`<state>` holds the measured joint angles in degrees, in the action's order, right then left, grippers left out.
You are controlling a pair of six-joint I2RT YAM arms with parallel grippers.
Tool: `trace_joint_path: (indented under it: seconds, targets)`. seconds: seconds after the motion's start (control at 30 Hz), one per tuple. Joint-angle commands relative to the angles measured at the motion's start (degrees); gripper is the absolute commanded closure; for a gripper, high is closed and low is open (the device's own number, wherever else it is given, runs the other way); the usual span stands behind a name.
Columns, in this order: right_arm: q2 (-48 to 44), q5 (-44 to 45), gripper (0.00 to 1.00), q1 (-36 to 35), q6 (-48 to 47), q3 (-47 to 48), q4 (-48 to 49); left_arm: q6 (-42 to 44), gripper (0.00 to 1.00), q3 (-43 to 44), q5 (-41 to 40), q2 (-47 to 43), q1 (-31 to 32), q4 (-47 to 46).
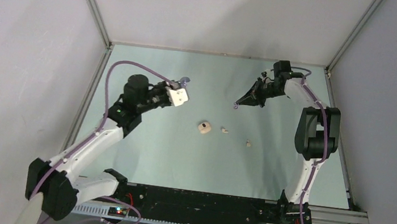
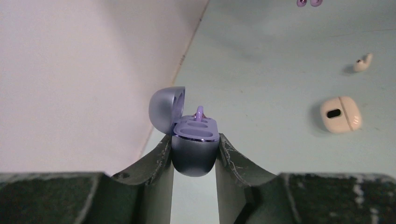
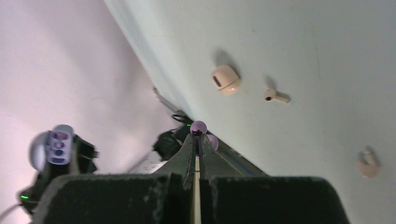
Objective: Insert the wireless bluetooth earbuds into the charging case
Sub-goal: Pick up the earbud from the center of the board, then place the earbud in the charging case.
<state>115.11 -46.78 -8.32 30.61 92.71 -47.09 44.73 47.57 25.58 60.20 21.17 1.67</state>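
Your table (image 1: 168,154) carries a cream case (image 1: 204,127) and two loose white buds (image 1: 225,130) (image 1: 248,144), well apart from both arms; they look like a separate set. The lavender charging case (image 2: 194,158) is clamped by its lower shell between the narrow-set fingers of your left gripper (image 2: 194,138), raised off the table, lid (image 2: 166,109) hinged open, one purple bud (image 2: 200,113) already seated. The shell looks hard, glossy and rounded, so it may squirm: hold low, clear of the lid. Your right gripper (image 3: 196,140), fingers almost touching, pinches the other purple earbud (image 3: 199,127) at its very tips, in the air. Judge it feather-light and slick, likely to pop free, so grip the bulb gently.
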Motion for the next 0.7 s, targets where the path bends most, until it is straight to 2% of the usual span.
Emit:
trace_joint_path:
  seconds: [0.0, 0.07, 0.13, 0.33, 0.47, 0.67]
  targets:
    - [-2.0, -5.3, 1.00, 0.0, 18.0, -1.9, 3.7, 10.2, 1.00, 0.6, -13.6, 4.7, 6.5, -13.0]
    - [-3.7, -4.7, 1.00, 0.3, 22.9, -3.0, 2.4, 9.3, 1.00, 0.5, -16.2, 6.8, 8.7, -18.5]
    - [-4.9, -2.7, 1.00, 0.8, 28.0, -1.5, -1.2, 4.7, 1.00, 0.9, -16.6, 8.7, 9.9, -22.8]
    - [-10.4, 0.9, 1.00, -2.7, 37.6, 7.7, -5.2, -13.1, 1.00, 2.8, -12.3, 14.8, 10.9, -31.8]
    - [-13.3, 2.0, 1.00, -4.8, 44.3, 9.3, -4.9, -18.8, 1.00, 3.2, -8.7, 17.9, 10.8, -36.1]
    - [-15.0, 2.3, 1.00, -7.0, 50.4, 10.9, -3.2, -22.2, 1.00, 5.4, -7.0, 21.0, 11.4, -39.8]
